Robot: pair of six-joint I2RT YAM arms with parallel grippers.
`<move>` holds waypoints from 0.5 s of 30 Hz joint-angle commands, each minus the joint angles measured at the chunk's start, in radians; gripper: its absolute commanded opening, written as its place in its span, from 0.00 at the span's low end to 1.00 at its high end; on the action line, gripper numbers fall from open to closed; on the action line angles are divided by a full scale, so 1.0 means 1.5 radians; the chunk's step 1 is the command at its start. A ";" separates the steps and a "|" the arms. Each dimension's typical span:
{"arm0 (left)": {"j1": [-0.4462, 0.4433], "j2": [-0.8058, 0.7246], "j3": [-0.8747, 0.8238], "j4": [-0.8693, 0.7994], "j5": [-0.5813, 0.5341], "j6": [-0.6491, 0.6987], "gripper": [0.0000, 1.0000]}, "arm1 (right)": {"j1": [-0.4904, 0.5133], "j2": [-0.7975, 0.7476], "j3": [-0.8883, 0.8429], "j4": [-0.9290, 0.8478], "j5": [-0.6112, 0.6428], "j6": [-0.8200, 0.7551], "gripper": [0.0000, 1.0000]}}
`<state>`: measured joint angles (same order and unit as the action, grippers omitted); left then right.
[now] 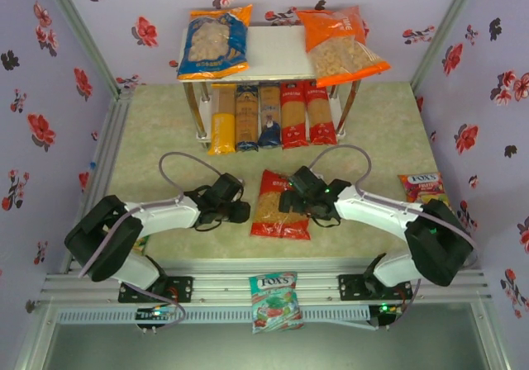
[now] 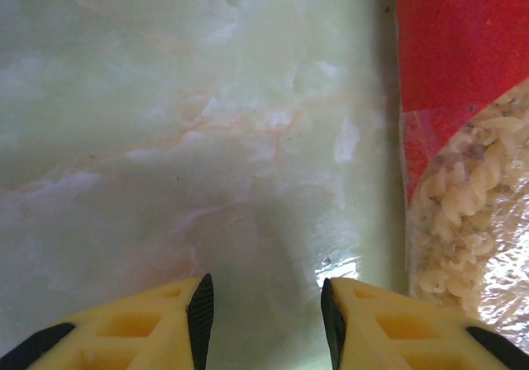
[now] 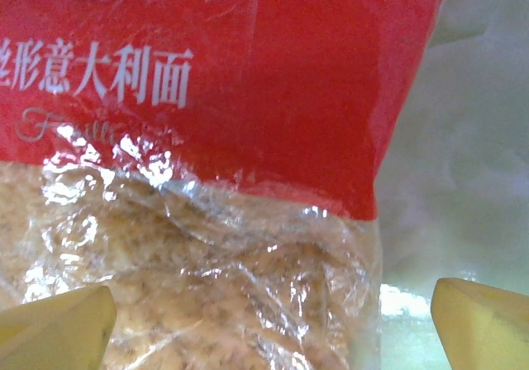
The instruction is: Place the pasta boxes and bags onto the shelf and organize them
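FOX'S bag lies on the rail between the arm bases in the top view, and a second FOX'S bag sits at the right edge of the table. Mid-table the red bag lies flat, with the left gripper just beside its left edge and the right gripper over its upper right part. Behind, the shelf carries the blue bag and the orange bag on its top board. On the lower board lie, side by side, a yellow box, two blue boxes and two red boxes, their print too small to read. Left wrist view: the left gripper has its jaws partly apart over bare table with nothing between them, and the red bag with its window of spiral pasta lies to the right. Right wrist view: the right gripper is spread wide and released, one fingertip over the red bag, the other over the table. White characters on the bag read "形意大利面", above a faint script word starting with F.
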<state>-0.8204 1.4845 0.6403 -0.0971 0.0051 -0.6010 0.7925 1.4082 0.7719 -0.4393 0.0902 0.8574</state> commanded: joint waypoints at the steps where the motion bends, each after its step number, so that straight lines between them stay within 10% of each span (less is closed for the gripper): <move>1: -0.013 0.019 0.019 0.010 0.028 -0.015 0.41 | -0.017 0.015 -0.002 0.047 -0.018 -0.017 0.99; 15: -0.036 0.062 0.066 -0.003 0.053 -0.018 0.40 | -0.047 0.093 0.066 0.116 -0.058 -0.070 0.98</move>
<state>-0.8536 1.5551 0.7136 -0.1070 0.0204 -0.6121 0.7334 1.5341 0.8261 -0.3290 0.0139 0.7841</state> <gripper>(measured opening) 0.404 0.982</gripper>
